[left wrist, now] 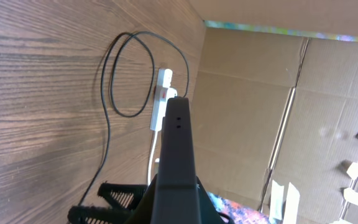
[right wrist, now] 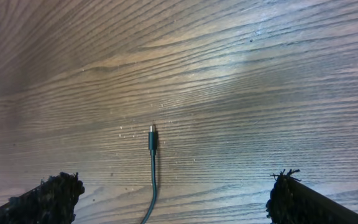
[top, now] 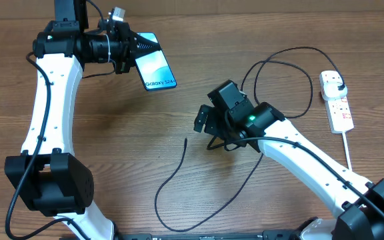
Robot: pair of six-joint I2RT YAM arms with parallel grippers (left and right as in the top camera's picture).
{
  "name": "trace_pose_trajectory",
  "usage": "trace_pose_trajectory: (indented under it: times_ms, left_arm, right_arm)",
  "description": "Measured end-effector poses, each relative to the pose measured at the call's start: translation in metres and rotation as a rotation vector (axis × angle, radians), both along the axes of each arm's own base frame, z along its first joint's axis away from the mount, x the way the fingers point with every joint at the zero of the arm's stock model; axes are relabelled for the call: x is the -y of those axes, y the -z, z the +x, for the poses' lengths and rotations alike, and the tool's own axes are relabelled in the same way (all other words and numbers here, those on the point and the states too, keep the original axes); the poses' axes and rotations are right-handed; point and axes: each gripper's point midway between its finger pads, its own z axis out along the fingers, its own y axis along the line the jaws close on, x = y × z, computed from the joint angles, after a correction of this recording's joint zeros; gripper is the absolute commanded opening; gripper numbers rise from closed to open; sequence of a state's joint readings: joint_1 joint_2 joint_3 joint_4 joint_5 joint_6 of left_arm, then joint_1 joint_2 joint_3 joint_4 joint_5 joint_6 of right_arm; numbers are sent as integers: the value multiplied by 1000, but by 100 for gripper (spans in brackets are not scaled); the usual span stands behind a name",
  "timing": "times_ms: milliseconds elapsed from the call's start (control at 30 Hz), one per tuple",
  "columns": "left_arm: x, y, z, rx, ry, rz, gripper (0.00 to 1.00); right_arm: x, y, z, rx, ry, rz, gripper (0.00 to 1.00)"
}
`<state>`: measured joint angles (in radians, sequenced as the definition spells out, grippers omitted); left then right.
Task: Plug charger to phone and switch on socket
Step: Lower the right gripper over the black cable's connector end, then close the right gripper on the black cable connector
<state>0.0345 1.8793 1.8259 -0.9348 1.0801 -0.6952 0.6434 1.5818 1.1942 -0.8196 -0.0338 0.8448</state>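
The counter [top: 112, 133] bears the socket [top: 339, 107], far right of the phone [top: 156, 72], its switch too small to read. The left tool [top: 145, 47] clamps the phone, held up; its port is hidden. Right of the phone, the right tool [right wrist: 176, 186] hangs wide over the charger [right wrist: 153, 174]: descend centred, pinch just behind the connector tip [right wrist: 152, 132].

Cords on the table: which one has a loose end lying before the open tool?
The thin black charger: its connector tip lies free before the right tool. The thicker white cord runs from the socket.
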Motion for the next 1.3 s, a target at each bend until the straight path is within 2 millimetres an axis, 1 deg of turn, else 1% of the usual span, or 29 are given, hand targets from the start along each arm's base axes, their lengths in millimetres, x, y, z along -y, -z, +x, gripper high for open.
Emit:
trace_pose_trajectory:
  times_ms: [67,133,200,367,467,600,700,800,867,967,1100,1200,1300]
  left_arm:
    - [0,-1,1,11,0,0,4]
    - [0,-2,3,21,0,0,4]
    - [0,-2,3,23,0,0,4]
    - [-1,-2,4,26,-2,1,4]
    - [-5,-2,5,25,-10,1,4]
    - [-15,-2,8,26,-34,1,4]
    - [-20,-2,9,26,-45,1,4]
    - [-23,-2,10,26,-51,2,4]
    - [-23,-3,10,30,-51,2,4]
    - [-23,-4,13,49,-51,3,4]
    - [-23,-8,17,83,-52,5,4]
    - [-24,-9,19,92,-54,4,4]
    - [-24,-9,19,94,-55,4,4]
  right_arm:
    - [-4,3,-3,-3,-16,-8,100]
    - [-14,11,-10,-19,-47,-25,99]
    - [-24,28,-18,-45,-81,-52,100]
    - [-39,54,-26,-79,-126,-87,100]
    - [-44,56,-29,-78,-140,-88,100]
    - [-50,55,-29,-63,-153,-77,99]
    - [-53,61,-31,-64,-161,-88,97]
    - [-52,74,-35,-93,-169,-119,97]
    - [-50,79,-36,-105,-170,-130,97]
    - [-47,80,-37,-112,-162,-143,97]
    - [-37,82,-47,-181,-152,-202,97]
    - [-41,80,-43,-211,-149,-233,97]
    - [-50,78,-34,-213,-150,-236,97]
